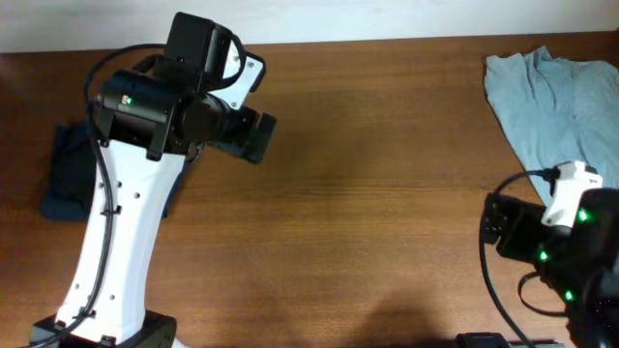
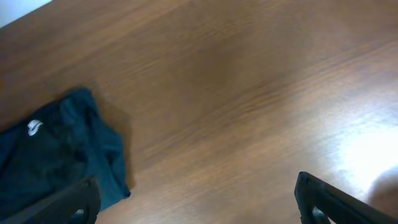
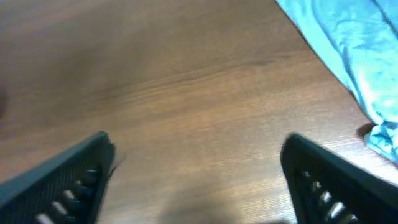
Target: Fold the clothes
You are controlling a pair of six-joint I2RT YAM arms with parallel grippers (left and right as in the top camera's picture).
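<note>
Dark T-shirt [image 1: 63, 179] partly behind left arm [image 1: 116, 242], pale garment [image 1: 571, 97] edge-cropped.

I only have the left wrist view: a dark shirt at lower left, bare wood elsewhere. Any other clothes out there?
Observer: Yes, a light blue garment lies crumpled at the table's far right.
Operator: Is anything gripping it?
Observer: No. The right hand is open and empty over bare wood, the garment beside it.
Operator: And my side, from above?
Observer: The dark shirt is a compact bundle, partly hidden by the left arm.
</note>
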